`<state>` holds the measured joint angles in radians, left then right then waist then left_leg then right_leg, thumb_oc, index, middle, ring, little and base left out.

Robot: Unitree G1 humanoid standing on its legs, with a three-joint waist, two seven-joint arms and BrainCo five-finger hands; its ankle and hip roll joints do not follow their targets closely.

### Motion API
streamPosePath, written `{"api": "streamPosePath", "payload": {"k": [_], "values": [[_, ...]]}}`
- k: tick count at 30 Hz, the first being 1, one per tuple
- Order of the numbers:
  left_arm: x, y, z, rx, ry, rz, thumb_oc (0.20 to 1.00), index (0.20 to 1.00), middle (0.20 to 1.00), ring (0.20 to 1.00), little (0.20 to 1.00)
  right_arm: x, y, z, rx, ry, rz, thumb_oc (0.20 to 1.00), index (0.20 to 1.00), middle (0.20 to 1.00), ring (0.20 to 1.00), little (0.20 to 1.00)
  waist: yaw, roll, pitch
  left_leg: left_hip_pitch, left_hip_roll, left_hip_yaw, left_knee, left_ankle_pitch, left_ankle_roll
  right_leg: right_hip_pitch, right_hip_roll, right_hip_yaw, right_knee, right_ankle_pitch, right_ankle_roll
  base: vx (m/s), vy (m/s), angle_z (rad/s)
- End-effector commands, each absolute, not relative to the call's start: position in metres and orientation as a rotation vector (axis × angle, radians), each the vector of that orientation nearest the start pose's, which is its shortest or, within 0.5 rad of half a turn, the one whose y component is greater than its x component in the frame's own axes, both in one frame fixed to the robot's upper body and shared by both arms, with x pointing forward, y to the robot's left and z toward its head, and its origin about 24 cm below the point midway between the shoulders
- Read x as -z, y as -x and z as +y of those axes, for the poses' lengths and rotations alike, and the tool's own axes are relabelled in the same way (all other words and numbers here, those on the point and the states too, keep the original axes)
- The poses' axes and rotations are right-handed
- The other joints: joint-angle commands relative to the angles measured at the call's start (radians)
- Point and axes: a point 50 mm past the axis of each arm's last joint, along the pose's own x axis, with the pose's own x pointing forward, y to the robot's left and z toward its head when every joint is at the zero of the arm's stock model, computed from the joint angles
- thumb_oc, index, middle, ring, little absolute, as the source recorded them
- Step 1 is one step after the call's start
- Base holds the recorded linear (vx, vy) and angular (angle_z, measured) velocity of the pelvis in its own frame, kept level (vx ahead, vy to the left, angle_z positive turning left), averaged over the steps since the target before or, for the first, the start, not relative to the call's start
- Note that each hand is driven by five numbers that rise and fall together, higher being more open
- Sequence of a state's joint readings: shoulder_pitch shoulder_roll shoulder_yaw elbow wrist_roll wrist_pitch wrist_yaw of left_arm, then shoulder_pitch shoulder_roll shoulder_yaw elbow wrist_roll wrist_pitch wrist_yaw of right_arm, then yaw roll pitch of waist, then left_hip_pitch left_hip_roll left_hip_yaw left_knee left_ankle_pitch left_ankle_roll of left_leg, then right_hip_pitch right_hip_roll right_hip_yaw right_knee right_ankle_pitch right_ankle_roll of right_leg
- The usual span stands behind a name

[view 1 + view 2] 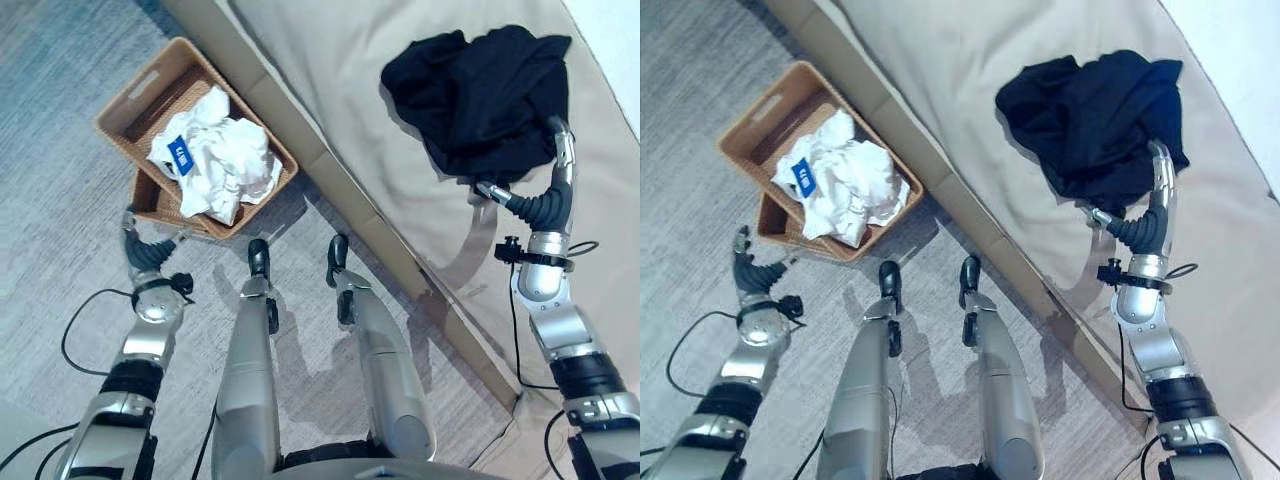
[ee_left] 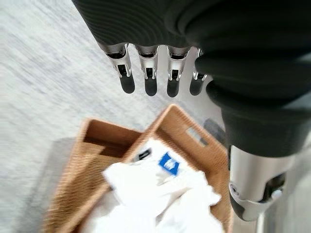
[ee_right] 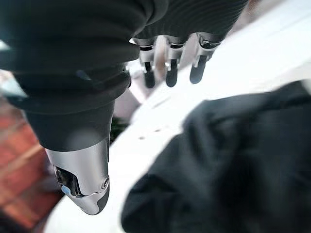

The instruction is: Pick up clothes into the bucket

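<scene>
While my right hand [image 1: 545, 200] hangs over the bed [image 1: 330, 70], its fingers [image 3: 169, 73] are straight and spread wide, holding nothing. It sits at the near edge of the black garment [image 1: 480, 95], which lies crumpled on the beige cover, well away from the basket [image 1: 130, 95]. From the wrist view, the black cloth lies just past my fingertips; I cannot tell whether they touch it.

My left hand [image 1: 145, 250] hangs low over the grey carpet [image 1: 50, 180], just beside the near corner of the basket. Its fingers [image 2: 150, 80] are also straight and loose, gripping nothing. The woven basket stands on the carpet against the side of the bed, and a bundle of white cloth [image 1: 220, 155] with a small blue label [image 1: 180, 152] fills it.
</scene>
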<state>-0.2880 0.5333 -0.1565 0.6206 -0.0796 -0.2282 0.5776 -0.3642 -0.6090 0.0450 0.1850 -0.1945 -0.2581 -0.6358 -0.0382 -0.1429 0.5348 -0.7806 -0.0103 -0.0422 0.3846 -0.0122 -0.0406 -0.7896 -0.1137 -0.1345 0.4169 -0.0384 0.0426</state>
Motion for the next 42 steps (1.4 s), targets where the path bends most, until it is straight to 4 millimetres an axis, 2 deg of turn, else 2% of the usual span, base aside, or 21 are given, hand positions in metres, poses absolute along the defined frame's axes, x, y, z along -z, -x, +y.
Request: {"api": "streamPosePath", "payload": {"k": [1, 2, 6, 9, 12, 14, 17, 20, 21, 22, 24, 28, 31, 34, 37, 38, 39, 42], "values": [[-0.033, -0.282, 0.27, -0.464, -0.606, -0.049, 1.0, 1.0, 1.0, 1.0, 1.0, -0.2, -0.289, -0.271, 0.643, 0.743, -0.78, 1.0, 1.0, 1.0, 1.0, 1.0, 0.007, 0.074, -0.015, 0.027, -0.027, -0.07, 0.033, -0.05, 0.0, 0.057, -0.082, 0.013, -0.037, 0.015, 0.095, 0.04, -0.068, 0.27], [-0.013, -0.273, 0.259, -0.398, -0.62, 0.013, 1.0, 1.0, 1.0, 1.0, 1.0, -0.209, -0.295, -0.276, 0.686, 0.783, -0.793, 1.0, 1.0, 1.0, 1.0, 1.0, 0.024, 0.094, -0.015, 0.044, -0.033, -0.079, 0.005, -0.037, -0.003, 0.061, -0.091, 0.001, -0.023, 0.006, 0.093, 0.04, -0.068, 0.25], [0.021, -0.251, 0.245, -0.274, -0.655, 0.121, 1.0, 1.0, 1.0, 1.0, 1.0, -0.228, -0.309, -0.301, 0.807, 0.925, -0.756, 1.0, 1.0, 1.0, 1.0, 1.0, 0.055, 0.135, -0.015, 0.072, -0.044, -0.104, -0.048, -0.009, -0.008, 0.075, -0.107, -0.02, 0.0, -0.012, 0.09, 0.04, -0.087, 0.3], [0.04, -0.238, 0.231, -0.209, -0.629, 0.187, 1.0, 1.0, 1.0, 1.0, 1.0, -0.243, -0.318, -0.321, 0.884, 1.005, -0.691, 1.0, 1.0, 1.0, 1.0, 1.0, 0.07, 0.159, -0.015, 0.094, -0.045, -0.126, -0.1, 0.017, -0.013, 0.079, -0.115, -0.04, 0.013, -0.024, 0.087, 0.04, -0.067, 0.26], [0.049, -0.231, 0.223, -0.181, -0.581, 0.227, 1.0, 1.0, 1.0, 1.0, 1.0, -0.256, -0.327, -0.342, 0.921, 1.053, -0.572, 1.0, 1.0, 1.0, 1.0, 1.0, 0.084, 0.175, -0.015, 0.109, -0.043, -0.141, -0.148, 0.042, -0.022, 0.076, -0.117, -0.052, 0.022, -0.034, 0.082, 0.02, -0.078, 0.22], [0.051, -0.23, 0.218, -0.172, -0.562, 0.234, 1.0, 1.0, 1.0, 1.0, 1.0, -0.258, -0.332, -0.347, 0.919, 1.062, -0.522, 1.0, 1.0, 1.0, 1.0, 1.0, 0.081, 0.182, -0.015, 0.11, -0.042, -0.145, -0.159, 0.048, -0.024, 0.068, -0.119, -0.056, 0.031, -0.04, 0.079, 0.02, -0.05, 0.12], [0.053, -0.231, 0.204, -0.146, -0.508, 0.237, 1.0, 1.0, 1.0, 1.0, 1.0, -0.256, -0.334, -0.376, 0.981, 1.084, -0.312, 1.0, 1.0, 1.0, 1.0, 1.0, 0.084, 0.195, -0.015, 0.104, -0.039, -0.147, -0.174, 0.059, -0.028, 0.043, -0.117, -0.057, 0.052, -0.048, 0.074, 0.04, -0.072, 0.12], [0.049, -0.236, 0.199, -0.146, -0.473, 0.223, 1.0, 1.0, 1.0, 1.0, 1.0, -0.253, -0.334, -0.39, 0.988, 1.079, -0.174, 1.0, 1.0, 1.0, 1.0, 1.0, 0.078, 0.21, -0.015, 0.093, -0.033, -0.143, -0.188, 0.072, -0.032, 0.019, -0.116, -0.051, 0.061, -0.052, 0.073, 0.03, -0.044, 0.05], [0.047, -0.238, 0.199, -0.153, -0.467, 0.215, 1.0, 1.0, 1.0, 1.0, 1.0, -0.261, -0.337, -0.386, 0.993, 1.072, -0.189, 1.0, 1.0, 1.0, 1.0, 1.0, 0.075, 0.21, -0.015, 0.091, -0.031, -0.14, -0.194, 0.076, -0.032, 0.013, -0.113, -0.049, 0.062, -0.053, 0.072, 0.03, -0.04, -0.01], [0.045, -0.24, 0.195, -0.141, -0.467, 0.206, 1.0, 1.0, 1.0, 1.0, 1.0, -0.255, -0.333, -0.394, 1.0, 1.068, -0.14, 1.0, 1.0, 1.0, 1.0, 1.0, 0.073, 0.214, -0.015, 0.087, -0.028, -0.138, -0.201, 0.08, -0.033, 0.003, -0.113, -0.047, 0.066, -0.055, 0.07, 0.03, -0.032, 0.0], [0.042, -0.243, 0.192, -0.142, -0.454, 0.19, 1.0, 1.0, 1.0, 1.0, 1.0, -0.258, -0.336, -0.392, 1.008, 1.039, -0.13, 1.0, 1.0, 1.0, 1.0, 1.0, 0.067, 0.219, -0.015, 0.082, -0.023, -0.132, -0.214, 0.087, -0.035, -0.016, -0.109, -0.041, 0.068, -0.057, 0.069, 0.03, -0.034, -0.03], [0.034, -0.248, 0.184, -0.112, -0.438, 0.149, 1.0, 1.0, 1.0, 1.0, 1.0, -0.245, -0.33, -0.405, 1.003, 1.003, -0.014, 1.0, 1.0, 1.0, 1.0, 1.0, 0.062, 0.231, -0.015, 0.068, -0.015, -0.118, -0.23, 0.093, -0.034, -0.057, -0.095, -0.019, 0.075, -0.055, 0.068, 0.02, -0.034, -0.09], [0.03, -0.252, 0.183, -0.106, -0.435, 0.141, 1.0, 1.0, 1.0, 1.0, 1.0, -0.251, -0.336, -0.398, 0.992, 0.964, -0.033, 1.0, 1.0, 1.0, 1.0, 1.0, 0.056, 0.232, -0.015, 0.062, -0.008, -0.105, -0.238, 0.092, -0.032, -0.08, -0.084, 0.0, 0.069, -0.048, 0.07, 0.02, -0.008, -0.12], [0.031, -0.254, 0.181, -0.099, -0.436, 0.148, 1.0, 1.0, 1.0, 1.0, 1.0, -0.247, -0.338, -0.396, 0.973, 0.963, -0.011, 1.0, 1.0, 1.0, 1.0, 1.0, 0.045, 0.237, -0.015, 0.051, -0.006, -0.098, -0.235, 0.092, -0.032, -0.107, -0.077, 0.018, 0.077, -0.045, 0.072, 0.01, -0.013, -0.09], [0.03, -0.256, 0.178, -0.077, -0.42, 0.15, 1.0, 1.0, 1.0, 1.0, 1.0, -0.243, -0.346, -0.389, 0.866, 1.013, 0.037, 1.0, 1.0, 1.0, 1.0, 1.0, 0.039, 0.239, -0.015, 0.04, -0.007, -0.089, -0.233, 0.09, -0.032, -0.126, -0.072, 0.031, 0.082, -0.043, 0.071, 0.0, -0.001, -0.1], [0.03, -0.257, 0.176, -0.066, -0.413, 0.154, 1.0, 1.0, 1.0, 1.0, 1.0, -0.243, -0.347, -0.389, 0.847, 0.999, 0.046, 0.576, 0.576, 0.576, 0.576, 0.576, 0.036, 0.238, -0.015, 0.038, -0.007, -0.087, -0.231, 0.089, -0.031, -0.131, -0.07, 0.034, 0.085, -0.043, 0.07, 0.0, -0.012, -0.06], [0.031, -0.257, 0.175, -0.062, -0.404, 0.158, 1.0, 1.0, 1.0, 1.0, 1.0, -0.244, -0.348, -0.388, 0.836, 0.985, 0.039, 0.206, 0.206, 0.206, 0.206, 0.206, 0.033, 0.238, -0.015, 0.037, -0.008, -0.084, -0.229, 0.089, -0.031, -0.132, -0.069, 0.037, 0.085, -0.044, 0.07, 0.0, -0.016, -0.06], [0.031, -0.258, 0.172, -0.057, -0.392, 0.162, 1.0, 1.0, 1.0, 1.0, 1.0, -0.251, -0.35, -0.384, 0.849, 0.952, 0.002, 0.2, 0.2, 0.2, 0.2, 0.2, 0.028, 0.238, -0.015, 0.035, -0.01, -0.08, -0.225, 0.087, -0.03, -0.137, -0.068, 0.044, 0.085, -0.04, 0.071, -0.01, -0.007, -0.04]]}}
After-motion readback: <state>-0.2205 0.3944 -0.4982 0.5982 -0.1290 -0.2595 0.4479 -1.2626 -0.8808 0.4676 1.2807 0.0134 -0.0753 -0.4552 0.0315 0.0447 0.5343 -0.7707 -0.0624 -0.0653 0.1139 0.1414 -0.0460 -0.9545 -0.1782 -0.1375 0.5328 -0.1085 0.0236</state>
